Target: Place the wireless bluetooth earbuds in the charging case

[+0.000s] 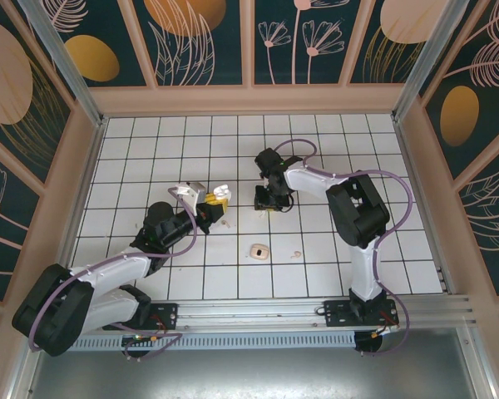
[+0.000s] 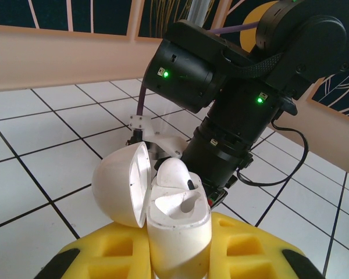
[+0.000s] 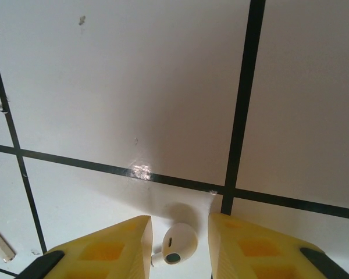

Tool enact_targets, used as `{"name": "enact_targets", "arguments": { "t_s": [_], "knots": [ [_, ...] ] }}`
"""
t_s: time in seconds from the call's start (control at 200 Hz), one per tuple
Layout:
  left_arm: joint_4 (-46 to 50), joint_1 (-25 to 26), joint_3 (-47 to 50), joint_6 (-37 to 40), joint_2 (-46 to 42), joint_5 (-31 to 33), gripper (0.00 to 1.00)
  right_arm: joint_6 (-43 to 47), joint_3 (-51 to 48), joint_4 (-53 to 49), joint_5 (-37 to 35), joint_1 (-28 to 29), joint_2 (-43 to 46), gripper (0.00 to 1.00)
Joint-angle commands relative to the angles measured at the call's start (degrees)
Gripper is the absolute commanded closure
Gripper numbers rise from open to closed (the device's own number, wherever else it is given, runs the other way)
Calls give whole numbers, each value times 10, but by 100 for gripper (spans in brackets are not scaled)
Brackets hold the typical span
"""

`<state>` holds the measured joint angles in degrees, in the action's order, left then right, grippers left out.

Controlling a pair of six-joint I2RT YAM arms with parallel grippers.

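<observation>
The white tiled surface (image 1: pixel 150 141) carries one earbud (image 3: pixel 179 243), flanked by the right end effector (image 3: pixel 180 229), whose jaws are parted and not yet clamped. The left end effector (image 1: pixel 213 203) is clenched on the open charging case (image 2: pixel 179 224), presumably to hold it upright and ready to receive the earbud.

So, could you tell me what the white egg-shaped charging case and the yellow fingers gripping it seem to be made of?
White egg-shaped charging case: probably hard plastic, smooth semi-gloss; soft sheen on its curved shell. Yellow fingers: likely matte plastic; dull, with moulded recesses.
</observation>
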<state>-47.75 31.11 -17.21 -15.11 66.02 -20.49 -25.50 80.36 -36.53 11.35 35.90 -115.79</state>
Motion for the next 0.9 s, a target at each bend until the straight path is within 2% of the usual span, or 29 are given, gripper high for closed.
{"name": "enact_targets", "arguments": {
  "t_s": [0.0, 0.495, 0.896],
  "knots": [
    [-2, -3, 1, 11, -11, 2, 88, 0, -6, -22, -19, 8, -13, 69],
    [13, -3, -4, 14, -17, 3, 88, 15, -25, -24, -41, 9, 21, 74],
    [29, -3, -11, 15, -18, 1, 88, 50, -90, -15, -20, -12, 65, 74]
  ]
}}
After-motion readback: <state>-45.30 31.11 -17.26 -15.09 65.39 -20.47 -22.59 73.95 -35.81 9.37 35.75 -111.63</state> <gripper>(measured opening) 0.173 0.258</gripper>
